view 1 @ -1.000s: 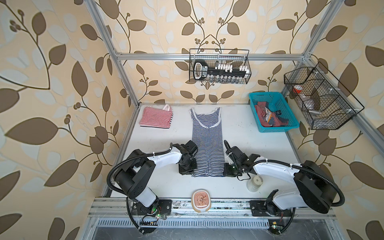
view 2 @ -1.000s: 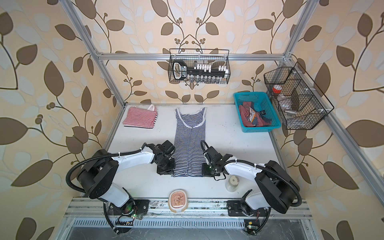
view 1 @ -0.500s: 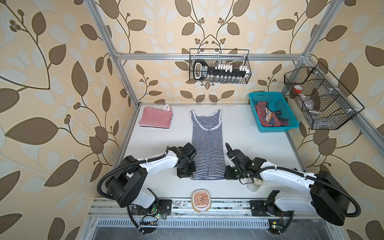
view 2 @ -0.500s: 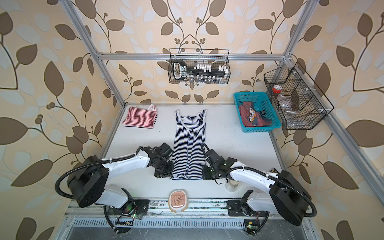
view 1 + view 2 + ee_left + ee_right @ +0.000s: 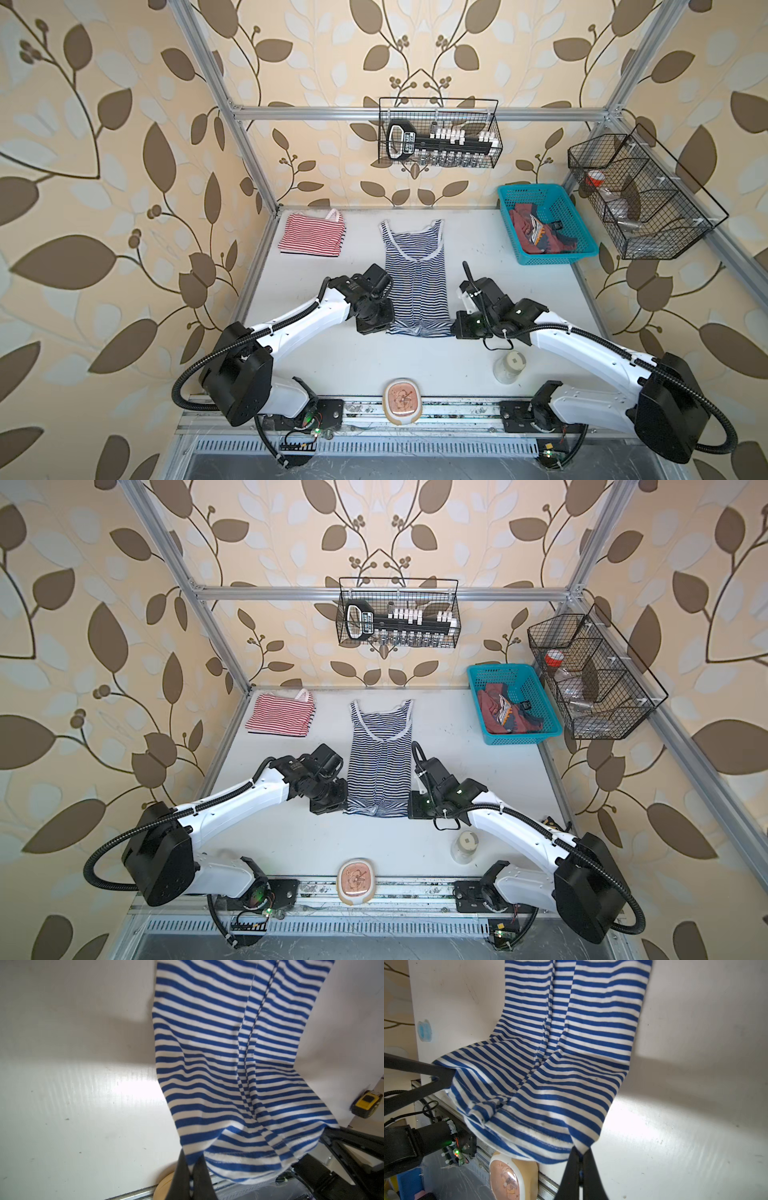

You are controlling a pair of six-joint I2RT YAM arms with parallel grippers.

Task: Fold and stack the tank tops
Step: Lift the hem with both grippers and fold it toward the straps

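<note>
Left wrist view: left gripper (image 5: 192,1160) clamped on btm hem corner of navy-striped tank top (image 5: 228,1064), right gripper (image 5: 580,1154) pinching opp. corner, hem raised off table (image 5: 62,1105).

Top views look down (near twins); close wrist views share the navy-striped top (image 5: 228,1064) (image 5: 571,1053).

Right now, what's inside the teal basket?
A crumpled dusty red tank top with a printed patch showing fills most of the teal basket. A small dark object lies beside it. Anything under the cloth is covered.
</note>
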